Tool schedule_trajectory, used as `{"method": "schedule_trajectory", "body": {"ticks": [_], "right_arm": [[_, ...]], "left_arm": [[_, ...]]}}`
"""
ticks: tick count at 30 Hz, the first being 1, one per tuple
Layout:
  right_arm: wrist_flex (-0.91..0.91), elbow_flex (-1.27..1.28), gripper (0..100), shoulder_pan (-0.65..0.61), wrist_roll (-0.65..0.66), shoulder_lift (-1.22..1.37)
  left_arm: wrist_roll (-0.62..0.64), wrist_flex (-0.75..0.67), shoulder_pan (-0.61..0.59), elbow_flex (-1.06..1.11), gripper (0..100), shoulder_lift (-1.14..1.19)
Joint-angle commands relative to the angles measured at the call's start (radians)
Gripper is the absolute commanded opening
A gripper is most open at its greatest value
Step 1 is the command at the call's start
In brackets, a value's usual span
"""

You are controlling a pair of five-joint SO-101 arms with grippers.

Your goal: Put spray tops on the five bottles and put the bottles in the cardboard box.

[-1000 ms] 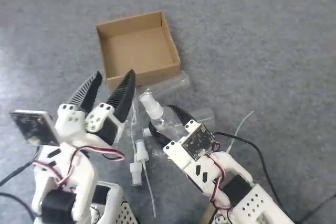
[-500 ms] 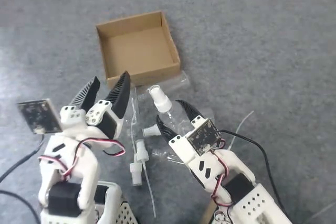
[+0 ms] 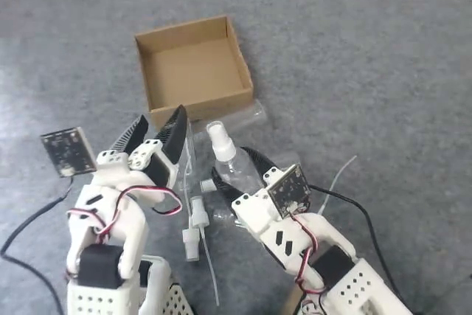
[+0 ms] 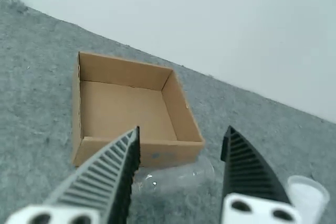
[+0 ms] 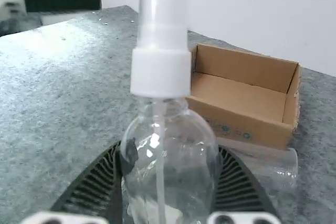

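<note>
My right gripper is shut on a clear bottle that stands upright with a white spray top on its neck. The open cardboard box lies beyond it with nothing inside. My left gripper hangs open just in front of the box, left of the held bottle, holding nothing. A bare clear bottle lies against the box's near wall. Two loose spray tops lie between the arms.
Another clear bottle lies right of the held one. A thin dip tube lies on the grey carpet at the right. Cables trail from both arm bases at the near edge.
The left arm has come down and its open fingers now point at the box front. The right gripper still holds the bottle in about the same place.
</note>
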Motion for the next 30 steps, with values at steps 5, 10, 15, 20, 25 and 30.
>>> {"method": "schedule_trajectory", "body": {"ticks": [5,10,15,20,25,30], "right_arm": [[-0.002,0.009,8.0,-0.022,-0.017,-0.024],[-0.002,0.011,8.0,-0.021,-0.015,-0.024],[-0.002,0.011,8.0,-0.019,-0.015,-0.024],[-0.002,0.011,8.0,-0.015,-0.014,-0.024],[-0.002,0.012,8.0,-0.015,-0.012,-0.024],[-0.002,0.012,8.0,-0.013,-0.012,-0.024]], "left_arm": [[0.006,-0.032,0.077,0.004,24,-0.003],[-0.032,-0.038,0.121,0.025,24,-0.003],[-0.095,-0.029,0.192,0.038,24,-0.003],[-0.152,-0.005,0.262,0.045,24,-0.009],[-0.186,0.006,0.302,0.044,24,-0.009],[-0.227,0.034,0.354,0.044,24,-0.009]]}}
